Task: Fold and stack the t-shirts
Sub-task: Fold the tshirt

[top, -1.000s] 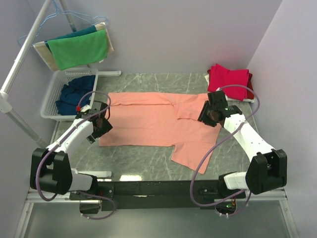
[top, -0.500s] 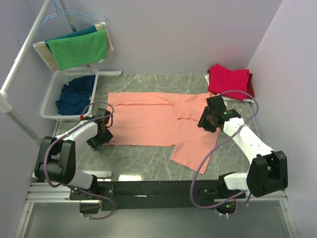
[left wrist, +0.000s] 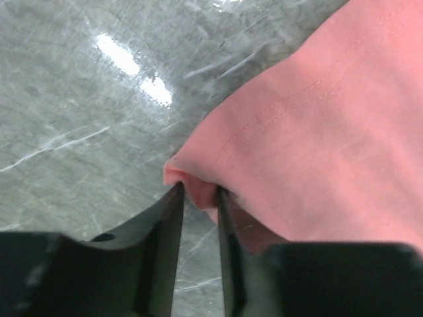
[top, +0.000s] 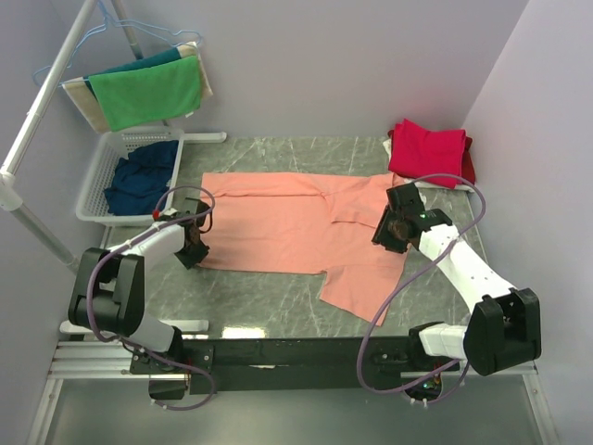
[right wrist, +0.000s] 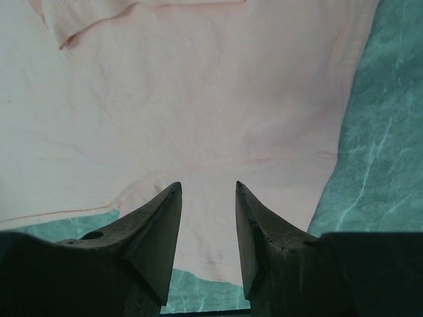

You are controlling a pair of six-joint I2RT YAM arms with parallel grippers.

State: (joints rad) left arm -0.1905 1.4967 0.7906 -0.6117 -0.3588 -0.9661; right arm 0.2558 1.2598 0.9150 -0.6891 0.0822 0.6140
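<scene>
T-shirt, soft salmon, on marbled table

Flat salmon-orange t-shirt at centre; folded red t-shirts stacked far right

Three cams on this rig. The overhead one sits high up behind the arm bases, tilted down and forward over the whole bench. It has the orange shirt near the middle, a basket off the shirt's left and a red pile past its far-right corner. The left wrist cam rides behind the left pincer, super close on the shirt's near-left corner. The right wrist cam looks past the right pincer from a bit further off, down onto the shirt's right part. Each wrist patch also shows in the overhead view, shirt plus bare bench.
</scene>
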